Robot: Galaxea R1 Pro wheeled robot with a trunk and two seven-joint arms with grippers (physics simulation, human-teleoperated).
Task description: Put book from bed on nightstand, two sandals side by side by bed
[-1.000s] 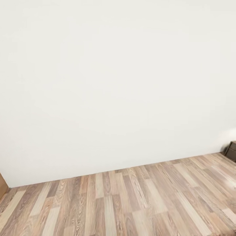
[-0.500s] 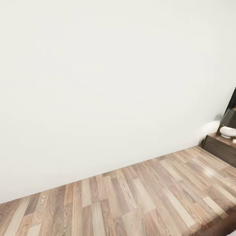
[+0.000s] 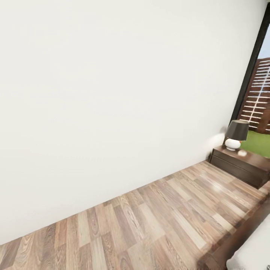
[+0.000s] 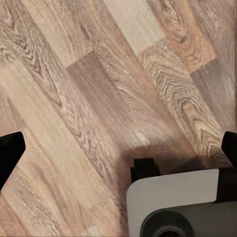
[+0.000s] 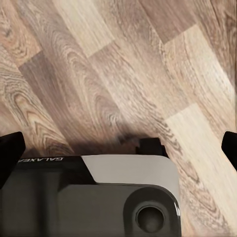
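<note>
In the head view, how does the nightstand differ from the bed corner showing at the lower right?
The nightstand stands against the far wall by the window, whole front showing with drawer lines; the bed is cut off by the picture's edge. The nightstand carries a lamp; the bed carries a pale mattress. Both are dark brown wood on the plank floor.

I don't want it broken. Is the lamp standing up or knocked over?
Standing up. The lamp sits upright on the nightstand, dark shade above its white base.
</note>
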